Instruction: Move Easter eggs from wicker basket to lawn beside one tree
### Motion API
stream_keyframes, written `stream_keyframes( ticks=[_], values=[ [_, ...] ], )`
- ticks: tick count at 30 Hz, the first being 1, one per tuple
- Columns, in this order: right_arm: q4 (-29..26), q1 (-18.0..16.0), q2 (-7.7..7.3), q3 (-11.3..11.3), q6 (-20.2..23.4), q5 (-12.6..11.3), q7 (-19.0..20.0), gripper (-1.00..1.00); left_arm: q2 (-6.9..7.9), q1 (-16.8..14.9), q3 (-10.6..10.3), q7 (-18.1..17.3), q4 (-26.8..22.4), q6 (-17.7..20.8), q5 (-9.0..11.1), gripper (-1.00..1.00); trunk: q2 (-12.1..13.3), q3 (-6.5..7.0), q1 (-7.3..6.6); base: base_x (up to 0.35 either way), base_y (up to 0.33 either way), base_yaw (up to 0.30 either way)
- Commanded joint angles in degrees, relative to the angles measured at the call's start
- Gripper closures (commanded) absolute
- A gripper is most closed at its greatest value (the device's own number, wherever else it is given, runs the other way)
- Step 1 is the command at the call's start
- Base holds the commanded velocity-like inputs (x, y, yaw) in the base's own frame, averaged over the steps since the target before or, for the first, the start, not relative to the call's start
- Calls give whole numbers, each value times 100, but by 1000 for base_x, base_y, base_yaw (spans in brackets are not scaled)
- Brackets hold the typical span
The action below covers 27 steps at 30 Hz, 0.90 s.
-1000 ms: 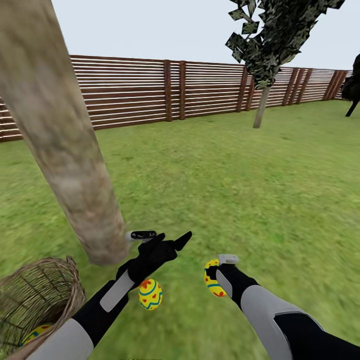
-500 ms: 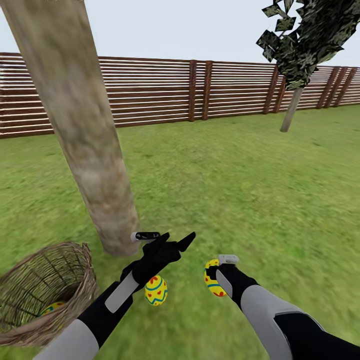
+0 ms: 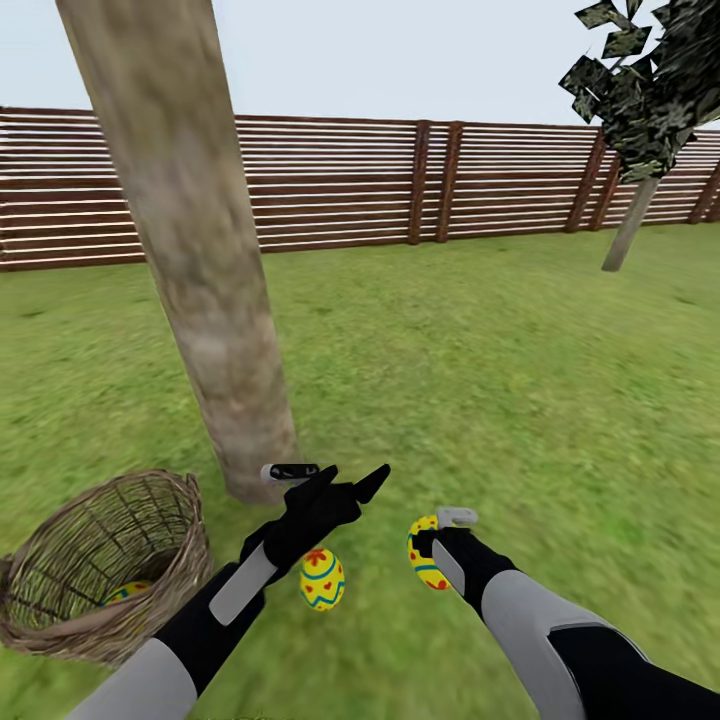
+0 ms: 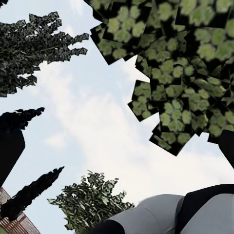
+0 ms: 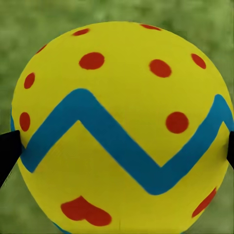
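So head view first: the right gripper (image 3: 432,540) is clamped on one of the Easter eggs, the dotted egg (image 3: 422,553), held low over the lawn (image 3: 480,380) w/ the tree (image 3: 200,260) trunk just up ahead to the left. Left gripper (image 3: 345,482) is spread wide w/ nothing between the fingers, pointing up. Second egg (image 3: 322,579) looks like it's lying on the grass below the left forearm, pretty near the trunk base, tho I can't be 100% sure it's resting rather than mid-air. Third egg (image 3: 128,592) is peeking out inside the wicker basket (image 3: 185,520), which sits upright on the grass beside the tree. So imo roughly 1 of 3 placed, 1 in hand needing a drop by the trunk, 1 not yet out of the basket. Fence (image 3: 400,180) runs along the back, thin dark-leaved tree (image 3: 640,110) far right, nothing blocking the drop spot really, only the left arm hanging over egg no. 2. Left wrist view: looking skyward, leafy crown (image 4: 190,63) overhead, bit of robot body low in frame, fingers not clear here. Right wrist view: dotted egg (image 5: 119,129) up close, blue zigzag, red dots, a dark fingertip at each side, blurry grass behind
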Motion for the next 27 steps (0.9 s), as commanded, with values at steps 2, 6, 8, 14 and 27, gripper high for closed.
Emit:
stream_keyframes(
  ticks=[2,6,8,14,27],
  values=[
    [-15,1,-1,19,29,-52,-34,100,5,-7,-27,-9,1,60,54,-100,-2,2,-1,0,0,260],
    [-13,1,-1,19,32,-55,-37,100,3,-7,-27,-9,1,57,54,-100,-2,15,-1,0,0,272],
    [-14,1,0,19,32,-56,-37,100,-3,-7,-27,-9,1,58,54,-100,-2,18,-1,0,-23,284],
    [-9,1,3,19,27,-59,-37,100,-4,-7,-27,-9,1,57,50,-100,-2,19,-1,0,-249,290],
    [-6,1,1,11,4,-50,-37,100,-4,-7,-27,-9,7,60,54,-100,-2,19,-1,10,-252,291]
  ],
)
